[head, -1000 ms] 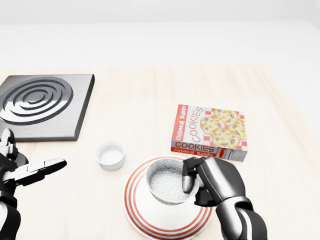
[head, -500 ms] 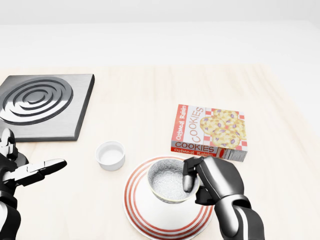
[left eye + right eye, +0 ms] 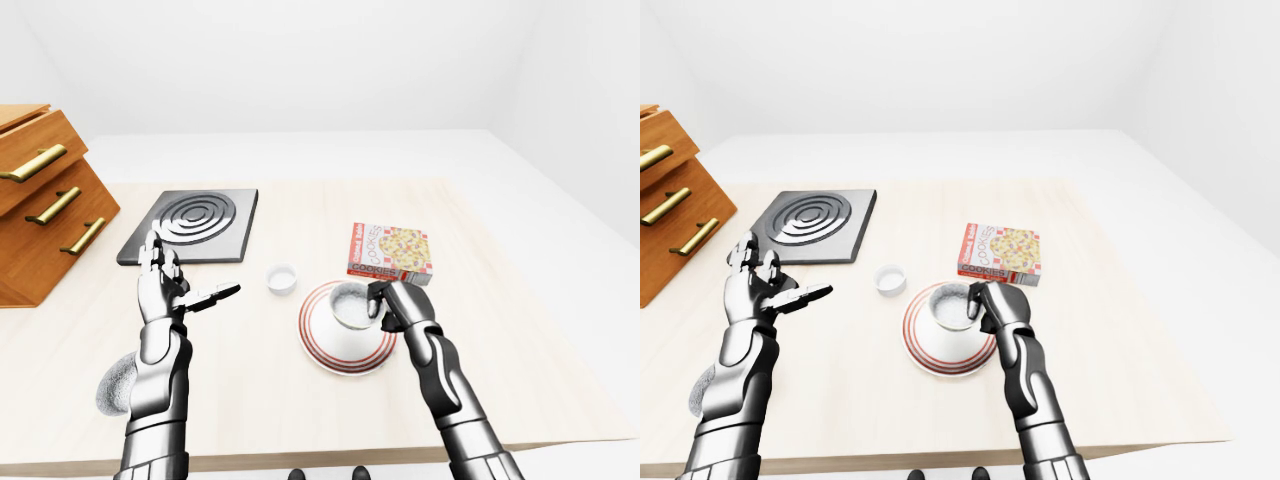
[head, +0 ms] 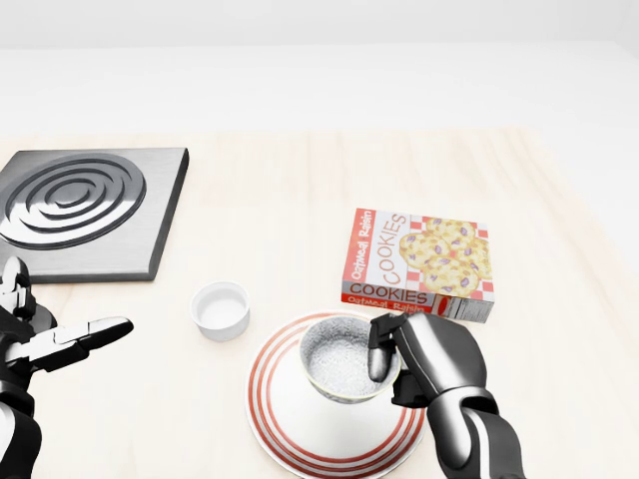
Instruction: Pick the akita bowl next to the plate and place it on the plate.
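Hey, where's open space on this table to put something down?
Bare tabletop lies between the stove burner and the cookie box, and right of that box in the head view. Crowded: the striped plate, with the ramekin beside it and the akita bowl in the right hand over it.

Showing bright, even, diffuse light in all views. Washing white backdrop [image 3: 300, 70] almost flat. Glinting softly on burner slab [image 4: 70, 200] rings and glossy right forearm [image 3: 445, 380]. Laying faint soft shade under plate [image 4: 265, 414] rim. Rendering crisp edge to edge.
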